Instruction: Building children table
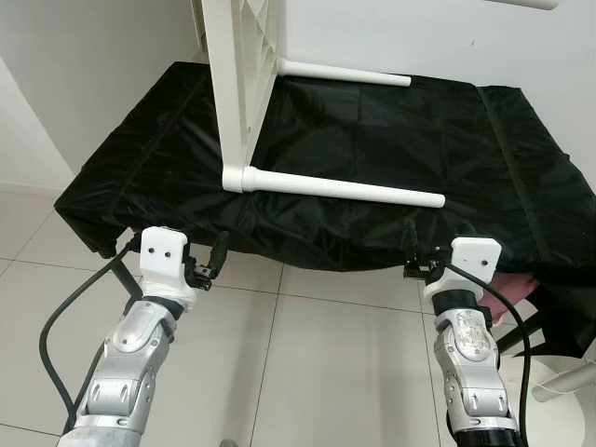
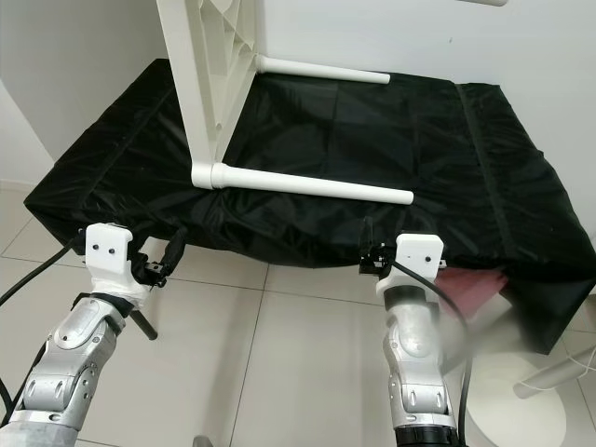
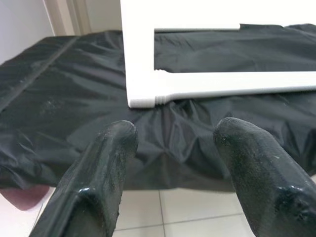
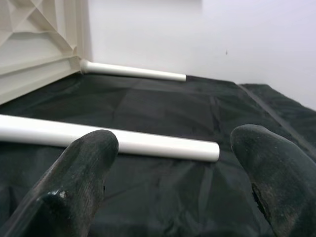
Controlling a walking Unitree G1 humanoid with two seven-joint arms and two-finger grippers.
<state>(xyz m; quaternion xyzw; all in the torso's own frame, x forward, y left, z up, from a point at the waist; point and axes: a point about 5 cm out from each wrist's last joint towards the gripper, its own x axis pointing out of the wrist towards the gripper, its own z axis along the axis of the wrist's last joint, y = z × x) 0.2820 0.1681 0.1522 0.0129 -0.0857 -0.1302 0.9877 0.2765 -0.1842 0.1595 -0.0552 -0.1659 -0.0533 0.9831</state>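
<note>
A low platform draped in black, creased, glossy fabric occupies the middle of the scene and serves as the reference landmark; it stands on a floor of pale square tiles against a white wall.

On the platform rests one white plastic children's table, tipped on its side: the ribbed underside of its top stands upright at the platform's rear left part. Three white cylindrical legs are counted, one showing only its end at the top edge of the view, the other two lying level above the cloth and pointing toward the platform's right side. The nearer leg lies close to the platform's front edge; the farther leg lies close to the wall. Each of these two legs meets a corner socket of the top.

A pink object shows beneath the cloth at the platform's front right corner; its nature cannot be told. No container holding contents can be made out.

Two silver arms are counted. The left gripper hangs before the platform's front left edge, over the tiles, its two black fingers spread wide and empty. The right gripper hangs before the front right edge, fingers likewise spread wide, holding nothing.
</note>
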